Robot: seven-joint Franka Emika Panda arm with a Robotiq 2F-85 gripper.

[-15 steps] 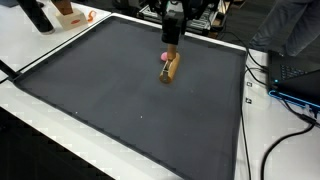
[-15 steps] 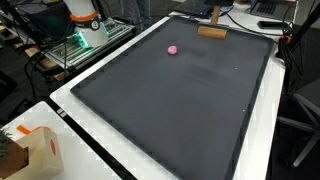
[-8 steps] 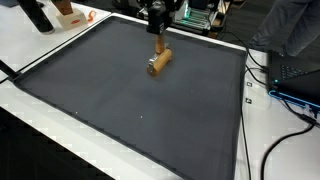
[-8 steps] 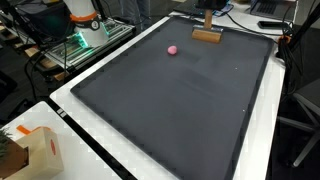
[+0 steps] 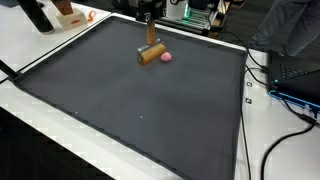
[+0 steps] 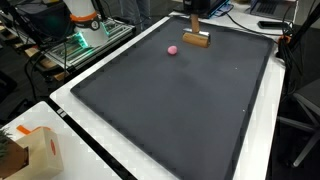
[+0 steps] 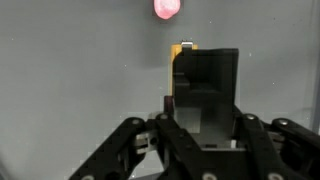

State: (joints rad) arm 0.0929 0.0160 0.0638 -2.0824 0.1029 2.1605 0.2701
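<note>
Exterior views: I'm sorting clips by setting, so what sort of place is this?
Most likely a robotics lab or workshop: a white table under a dark mat, loose cables along its edge, and green-lit electronics on a rack. The hand holds a wooden roller.

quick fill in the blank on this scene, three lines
The tool grips a ___ roller.
The small ball beside it is ___.
The table around the dark mat is ___.
Missing words: wooden, pink, white.
</note>
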